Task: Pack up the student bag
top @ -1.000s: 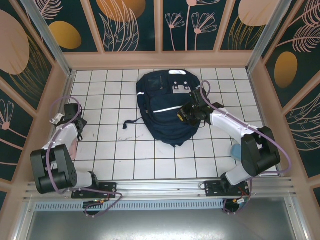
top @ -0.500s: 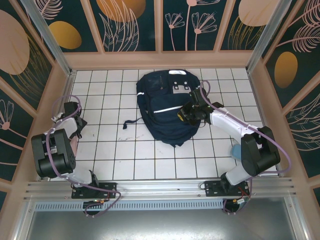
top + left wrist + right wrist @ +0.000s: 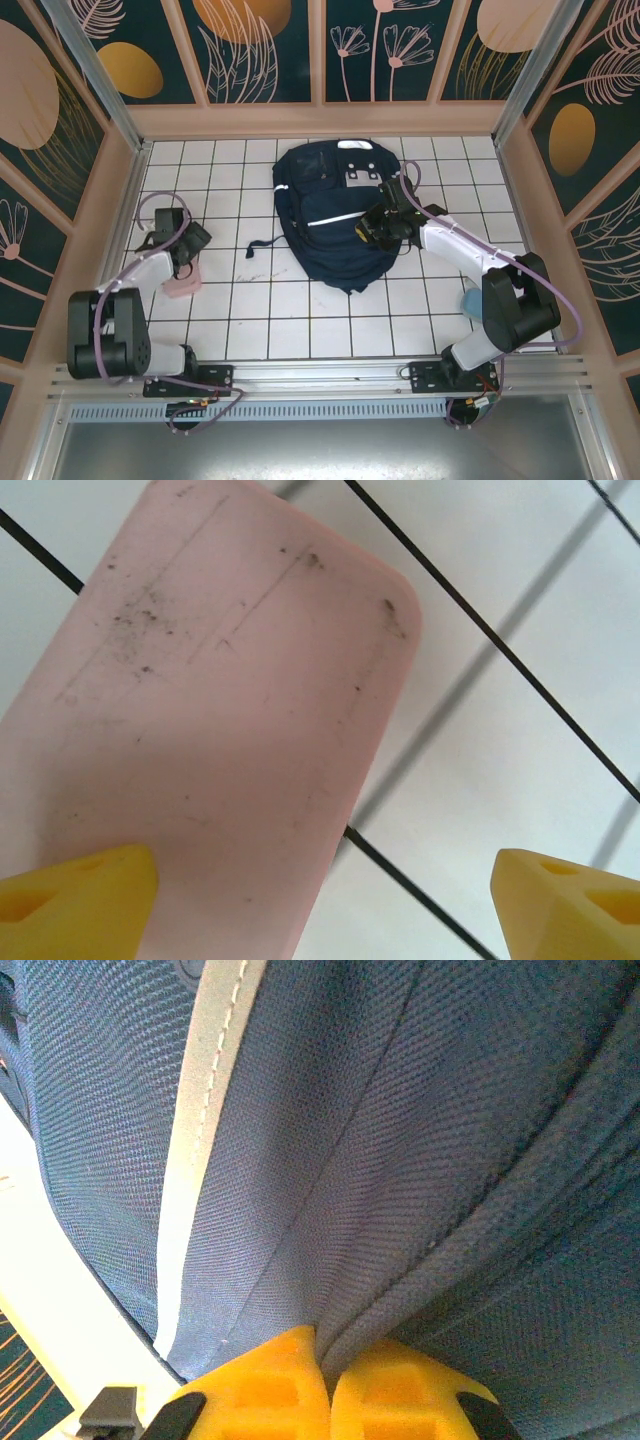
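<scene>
The student bag [image 3: 325, 215], navy with a thin white stripe [image 3: 200, 1150], lies flat in the middle of the tiled floor. My right gripper [image 3: 372, 229] sits at the bag's right edge. Its yellow fingers [image 3: 270, 1385] are pressed together on a fold of the navy fabric [image 3: 420, 1160]. My left gripper [image 3: 184, 266] hangs low over a flat pink block [image 3: 182, 287] left of the bag. In the left wrist view its yellow fingertips [image 3: 75, 895] stand wide apart, my left gripper [image 3: 320, 905] is open, and one tip overlaps the pink block [image 3: 220, 720].
A dark strap [image 3: 262, 246] trails from the bag's left side onto the white tiles [image 3: 300, 310]. A light blue item [image 3: 470, 298] lies by the right arm's lower link. Wooden walls close in the floor on the left, back and right.
My left arm has swung right, away from the left wall, and its gripper now hangs over the pink block. The right gripper has kept its hold on the bag.
</scene>
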`<state>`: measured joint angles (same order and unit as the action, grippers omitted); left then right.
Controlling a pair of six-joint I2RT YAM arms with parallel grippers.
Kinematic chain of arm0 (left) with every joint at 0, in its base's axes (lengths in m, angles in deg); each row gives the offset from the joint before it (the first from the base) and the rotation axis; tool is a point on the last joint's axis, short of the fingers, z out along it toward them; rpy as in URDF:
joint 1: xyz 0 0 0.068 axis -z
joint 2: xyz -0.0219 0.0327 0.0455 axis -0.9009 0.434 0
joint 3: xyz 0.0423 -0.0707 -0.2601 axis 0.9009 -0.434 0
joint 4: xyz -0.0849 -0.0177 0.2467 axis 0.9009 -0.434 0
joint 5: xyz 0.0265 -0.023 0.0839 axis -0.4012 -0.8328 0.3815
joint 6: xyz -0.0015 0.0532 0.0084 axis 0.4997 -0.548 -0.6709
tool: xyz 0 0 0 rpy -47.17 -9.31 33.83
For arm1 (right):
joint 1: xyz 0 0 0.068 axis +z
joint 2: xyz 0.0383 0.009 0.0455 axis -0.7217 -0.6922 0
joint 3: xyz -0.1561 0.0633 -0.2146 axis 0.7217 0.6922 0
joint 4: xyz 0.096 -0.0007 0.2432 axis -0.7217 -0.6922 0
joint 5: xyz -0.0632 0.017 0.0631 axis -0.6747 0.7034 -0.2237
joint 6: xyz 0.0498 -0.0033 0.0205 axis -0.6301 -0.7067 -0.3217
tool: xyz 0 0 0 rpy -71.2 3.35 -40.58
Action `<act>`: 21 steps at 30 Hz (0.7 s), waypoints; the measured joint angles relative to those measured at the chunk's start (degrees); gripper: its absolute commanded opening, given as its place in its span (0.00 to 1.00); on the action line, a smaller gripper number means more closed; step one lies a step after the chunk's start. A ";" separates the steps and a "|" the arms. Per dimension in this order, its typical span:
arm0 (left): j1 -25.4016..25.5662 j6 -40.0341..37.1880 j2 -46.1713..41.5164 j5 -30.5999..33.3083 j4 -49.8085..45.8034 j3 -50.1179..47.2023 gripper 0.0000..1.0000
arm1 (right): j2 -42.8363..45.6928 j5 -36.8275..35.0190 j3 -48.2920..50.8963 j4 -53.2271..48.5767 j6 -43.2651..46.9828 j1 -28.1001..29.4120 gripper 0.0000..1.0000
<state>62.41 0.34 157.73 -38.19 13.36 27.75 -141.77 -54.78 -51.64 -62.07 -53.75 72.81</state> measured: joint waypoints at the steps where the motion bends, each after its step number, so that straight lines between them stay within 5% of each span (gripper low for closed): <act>1: 1.31 1.27 -1.73 -0.76 0.63 -1.42 0.87 | 0.00 -0.04 0.00 0.00 0.00 0.00 0.00; 12: 9.66 8.22 -9.66 -11.52 -0.59 -5.40 0.94 | 0.00 -0.92 -0.02 -0.22 0.15 0.00 0.00; 21: 9.05 -1.79 -6.19 -1.40 -12.76 7.76 0.99 | 0.00 -0.96 -0.02 -0.39 0.39 0.00 0.00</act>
<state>71.46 -1.45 151.54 -39.59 0.60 35.51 -141.77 -55.74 -51.66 -62.46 -53.36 72.81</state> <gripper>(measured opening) 0.985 0.056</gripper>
